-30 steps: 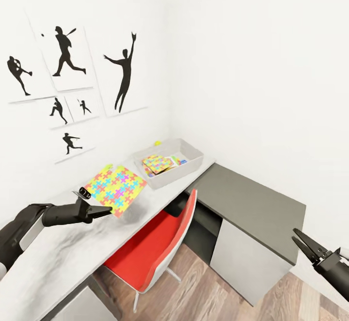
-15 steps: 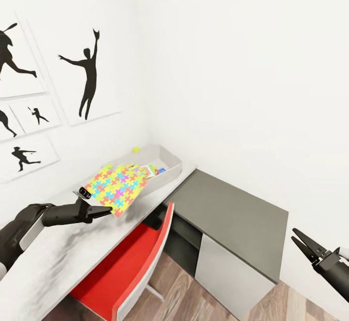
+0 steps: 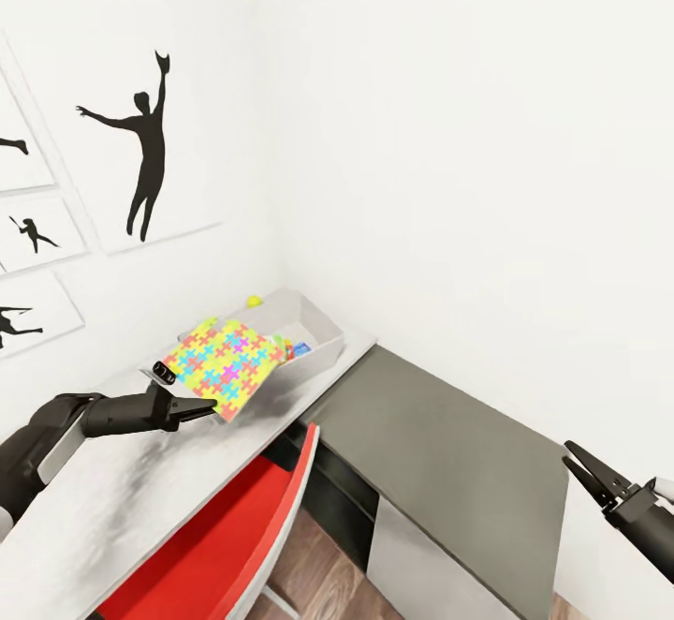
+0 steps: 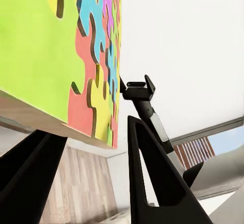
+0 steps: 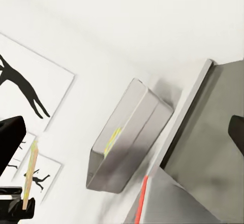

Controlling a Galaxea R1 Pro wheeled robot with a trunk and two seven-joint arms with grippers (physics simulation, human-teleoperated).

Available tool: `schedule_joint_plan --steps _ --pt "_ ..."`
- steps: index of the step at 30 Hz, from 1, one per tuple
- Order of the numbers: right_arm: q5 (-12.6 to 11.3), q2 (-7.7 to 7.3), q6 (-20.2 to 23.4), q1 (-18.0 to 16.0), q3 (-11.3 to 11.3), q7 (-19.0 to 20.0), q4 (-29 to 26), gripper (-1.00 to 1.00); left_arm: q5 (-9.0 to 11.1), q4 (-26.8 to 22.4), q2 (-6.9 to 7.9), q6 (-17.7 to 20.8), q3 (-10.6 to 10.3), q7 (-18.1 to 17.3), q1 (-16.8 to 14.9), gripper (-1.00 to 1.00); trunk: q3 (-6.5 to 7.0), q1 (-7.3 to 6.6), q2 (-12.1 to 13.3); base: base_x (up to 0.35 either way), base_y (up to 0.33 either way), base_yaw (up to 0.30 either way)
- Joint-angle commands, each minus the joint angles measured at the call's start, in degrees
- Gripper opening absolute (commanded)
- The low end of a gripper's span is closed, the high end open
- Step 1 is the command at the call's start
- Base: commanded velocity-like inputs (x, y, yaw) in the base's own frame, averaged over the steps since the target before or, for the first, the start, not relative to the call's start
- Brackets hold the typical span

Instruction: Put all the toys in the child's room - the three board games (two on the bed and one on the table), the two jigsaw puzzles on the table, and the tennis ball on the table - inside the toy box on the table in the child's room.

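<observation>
The whole head view has swung since a second ago, so the camera has turned: the toy box [image 3: 314,334] and the wall pictures [image 3: 140,147] now sit further left in it, while the jigsaw puzzle [image 3: 223,365] and both arms keep their places in the frame. The puzzle, a flat box printed with bright interlocking pieces, is pinched at its near corner by the left pincer [image 3: 198,407] and held tilted above the white desk [image 3: 140,489], its far edge overlapping the near end of the toy box. In the left wrist view the puzzle [image 4: 61,56] sits between the dark fingers [image 4: 152,178]. The grey toy box stands at the desk's far end by the corner of the walls, with colourful items inside. A small yellow tennis ball [image 3: 252,301] lies just behind it. The right pincer [image 3: 590,475] hangs spread and empty over the lower grey desk [image 3: 440,433]. A red chair [image 3: 225,545] is tucked under the white desk.
</observation>
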Motion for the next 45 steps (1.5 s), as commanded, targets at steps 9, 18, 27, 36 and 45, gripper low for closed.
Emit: schedule_joint_plan --steps 9,18,27,36,45 --pt "-0.3 -0.02 0.4 0.0 0.0 0.0 0.0 1.00 0.1 0.0 0.12 0.5 -0.2 -0.3 -0.1 -1.00 -0.05 0.07 -0.1 0.300 -0.114 0.080" --pt "-0.3 -0.02 0.3 0.0 0.0 0.1 0.0 1.00 0.2 0.0 0.17 0.5 -0.1 -0.3 -0.1 -1.00 0.01 0.07 -0.1 0.260 0.014 0.092" --pt "-0.3 -0.02 0.3 0.0 0.0 0.1 0.0 1.00 0.2 0.0 0.24 0.5 -0.1 -0.3 -0.1 -1.00 0.01 0.07 -0.1 0.180 0.047 0.002" --pt "-0.3 -0.02 0.3 0.0 0.0 0.2 0.1 1.00 0.2 0.0 0.27 0.5 -0.1 -0.3 -0.1 -1.00 0.01 0.07 -0.1 0.025 0.001 0.000" --pt "-0.3 0.03 0.3 0.0 0.0 0.3 0.1 1.00 0.2 0.0 0.33 0.5 -0.1 -0.3 -0.1 -1.00 0.01 0.07 -0.1 0.000 0.017 0.000"
